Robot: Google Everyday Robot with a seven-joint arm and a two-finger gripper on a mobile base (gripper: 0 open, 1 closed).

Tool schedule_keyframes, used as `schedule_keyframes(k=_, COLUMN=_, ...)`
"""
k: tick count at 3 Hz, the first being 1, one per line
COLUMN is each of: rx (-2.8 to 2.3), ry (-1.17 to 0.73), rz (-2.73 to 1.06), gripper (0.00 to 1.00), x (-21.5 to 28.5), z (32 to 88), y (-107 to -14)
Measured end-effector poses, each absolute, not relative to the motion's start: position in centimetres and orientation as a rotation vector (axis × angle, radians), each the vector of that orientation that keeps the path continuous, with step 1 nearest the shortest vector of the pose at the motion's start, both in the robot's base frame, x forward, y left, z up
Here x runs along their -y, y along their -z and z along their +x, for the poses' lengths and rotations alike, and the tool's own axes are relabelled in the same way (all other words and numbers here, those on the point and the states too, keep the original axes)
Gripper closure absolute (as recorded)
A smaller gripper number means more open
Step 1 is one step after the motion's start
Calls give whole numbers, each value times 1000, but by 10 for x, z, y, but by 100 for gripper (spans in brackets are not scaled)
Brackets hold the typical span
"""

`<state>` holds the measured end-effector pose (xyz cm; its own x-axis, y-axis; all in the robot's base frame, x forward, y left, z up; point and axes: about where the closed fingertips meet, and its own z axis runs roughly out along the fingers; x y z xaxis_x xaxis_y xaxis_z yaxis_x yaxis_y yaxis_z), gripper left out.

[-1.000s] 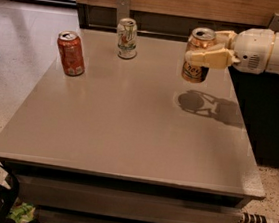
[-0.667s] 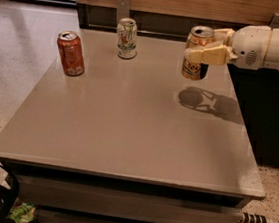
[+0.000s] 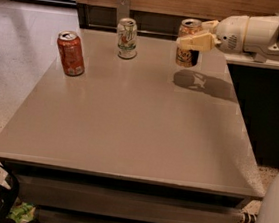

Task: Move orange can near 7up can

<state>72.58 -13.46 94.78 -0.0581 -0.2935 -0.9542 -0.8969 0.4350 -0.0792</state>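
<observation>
The golden-orange can [image 3: 187,52] hangs upright a little above the grey table [image 3: 128,117] at its far right; its shadow lies on the tabletop below. My gripper [image 3: 193,39] reaches in from the right and is shut on this can near its top. The 7up can [image 3: 126,38], white-silver with green markings, stands upright at the far edge, to the left of the held can with a gap between them.
A deeper red-orange can [image 3: 70,53] stands at the table's far left. A wooden wall and a dark ledge run behind the table. A black counter [image 3: 267,98] stands to the right. Cables and black gear lie on the floor at lower left.
My gripper has carried the orange can slightly to the left, toward the 7up can. The other two cans have not moved.
</observation>
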Motion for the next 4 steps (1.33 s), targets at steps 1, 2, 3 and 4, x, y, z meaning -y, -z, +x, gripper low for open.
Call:
schedule_keyframes(k=1, rx=-1564, ry=-721, rz=-1054, gripper=100, x=124, z=759, y=-941)
schedule_keyframes(k=2, rx=-1518, ry=-756, rz=-1059, gripper=100, x=105, z=788, y=-930)
schedule_keyframes(k=3, rx=-1536, ry=-757, rz=-1079, gripper=100, x=91, z=800, y=-915)
schedule_keyframes(k=4, rx=-1574, ry=-707, rz=-1099, gripper=100, x=81, z=806, y=-902)
